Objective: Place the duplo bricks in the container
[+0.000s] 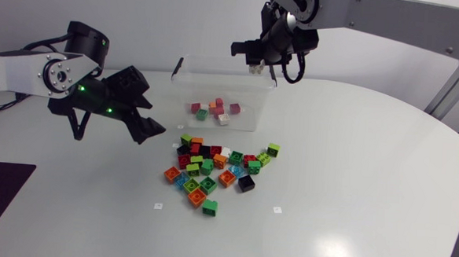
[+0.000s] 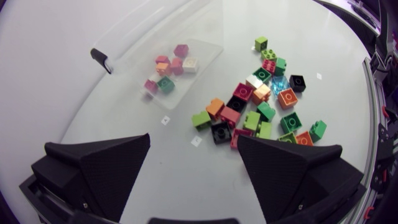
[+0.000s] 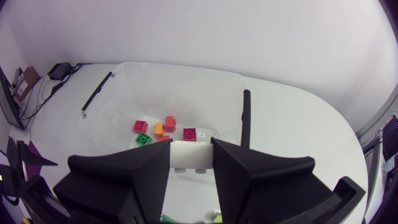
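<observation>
Gripping a white brick [image 3: 189,152] from two sides, the right gripper [image 3: 190,163] is hanging over the clear container [image 1: 186,91], near its front right corner. The right wrist view is showing this grip plainly: both fingers are pressing against the brick's sides, with the container floor below. The head view is showing only a small pale patch at those fingertips. Several bricks [image 1: 217,110], red, pink, green, orange and white, are lying inside the container. The left gripper [image 2: 194,138] is hovering above the table [image 1: 353,166] near the container's left front corner, its jaws spread wide with nothing between them. The left wrist view is showing the pile of bricks [image 2: 264,102] lying ahead of that gripper. The head view is placing the pile just in front of the container, apart from it.
</observation>
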